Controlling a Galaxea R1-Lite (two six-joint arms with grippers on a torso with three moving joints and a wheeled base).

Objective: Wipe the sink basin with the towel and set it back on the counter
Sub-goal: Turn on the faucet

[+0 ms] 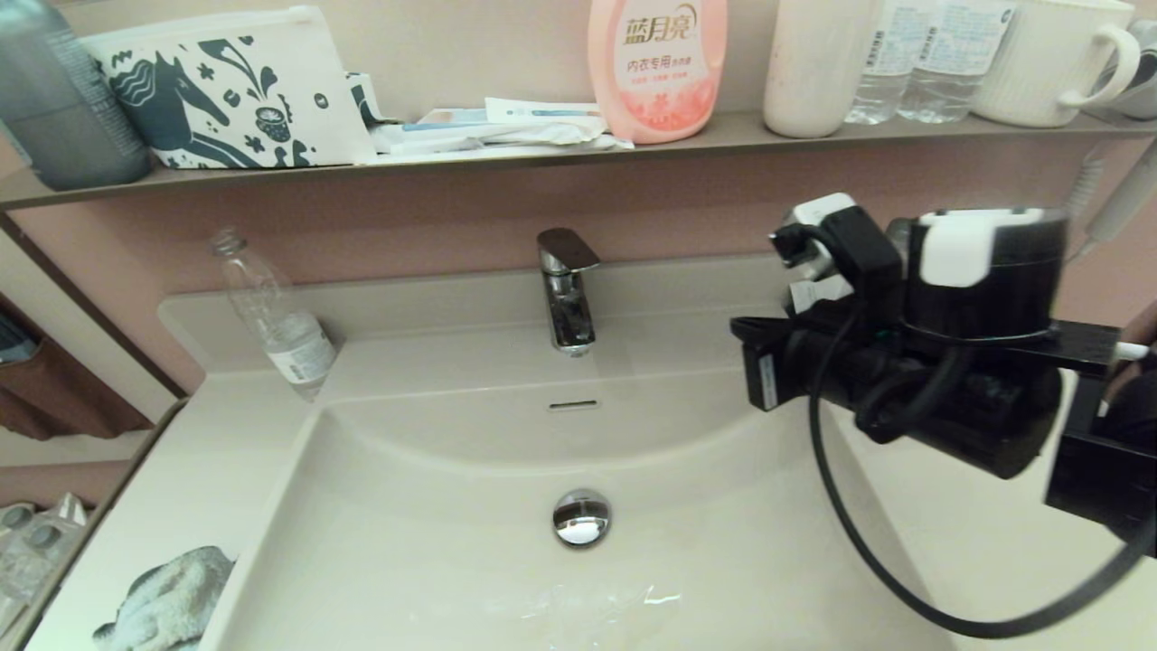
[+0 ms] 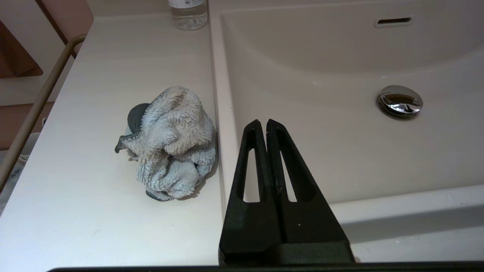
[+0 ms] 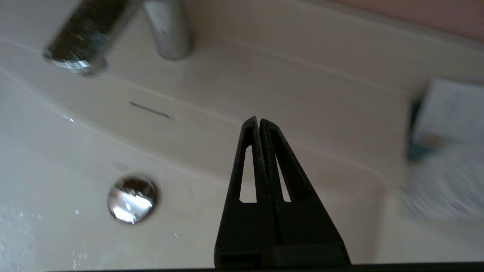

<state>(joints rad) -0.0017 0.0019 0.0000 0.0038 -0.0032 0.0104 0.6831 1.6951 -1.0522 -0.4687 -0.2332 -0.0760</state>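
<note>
My left fingers (image 2: 263,121) are pressed together with nothing between them, tips hanging over the left rim of the sink basin (image 2: 340,151), just beside the towel (image 2: 172,141). My right fingers (image 3: 258,120) are likewise pressed together and empty, held above the basin's right rear area, to the right of the faucet (image 3: 90,34).

The towel lies crumpled in a loose ball on the counter (image 2: 94,94), at the left side, touching or nearly touching the basin's left rim. In the head view the towel (image 1: 167,601) sits at the counter's front left corner.

The basin (image 1: 434,542) is set into the middle of the counter. The chrome drain plug (image 1: 581,517) sits in the basin floor, and the overflow slot (image 1: 573,405) is in the rear wall below the faucet (image 1: 568,289). Water droplets glint on the basin floor near its front.

My right arm (image 1: 940,344) extends over the right side of the counter, well apart from the towel.

A clear plastic bottle (image 1: 276,316) stands tilted at the counter's rear left corner. The shelf (image 1: 542,154) above carries a horse-print pouch (image 1: 230,90) and a pink detergent bottle (image 1: 658,68).
</note>
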